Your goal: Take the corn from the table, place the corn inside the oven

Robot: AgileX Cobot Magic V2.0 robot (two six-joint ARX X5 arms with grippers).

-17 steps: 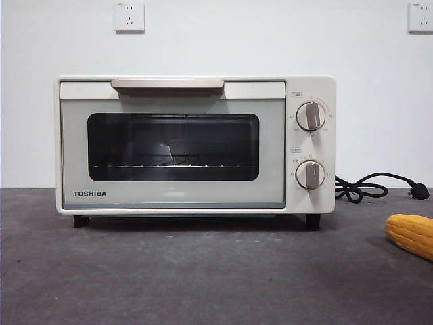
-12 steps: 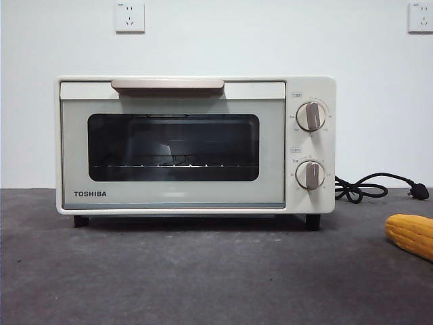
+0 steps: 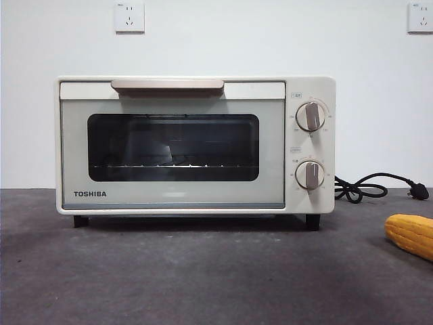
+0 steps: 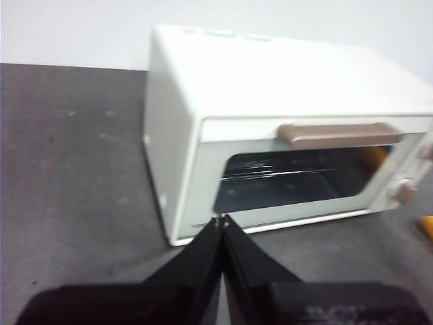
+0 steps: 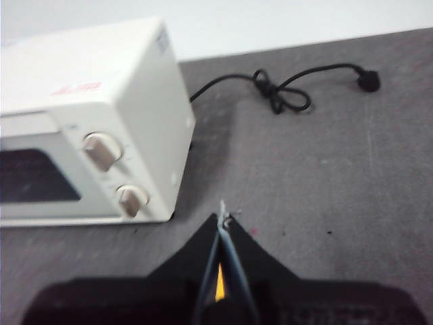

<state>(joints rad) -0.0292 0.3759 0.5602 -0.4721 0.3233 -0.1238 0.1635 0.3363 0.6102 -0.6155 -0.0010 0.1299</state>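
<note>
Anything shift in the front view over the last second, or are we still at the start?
Nothing visibly changed. The yellow-orange corn cob still lies on the dark grey table at the right edge, apart from the cream-white toaster oven, whose door stays closed. No arm has entered the front view.

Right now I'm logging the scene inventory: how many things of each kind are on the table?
Oven: 1
Corn: 1
Power cord with plug: 1
Total: 3 on the table
</note>
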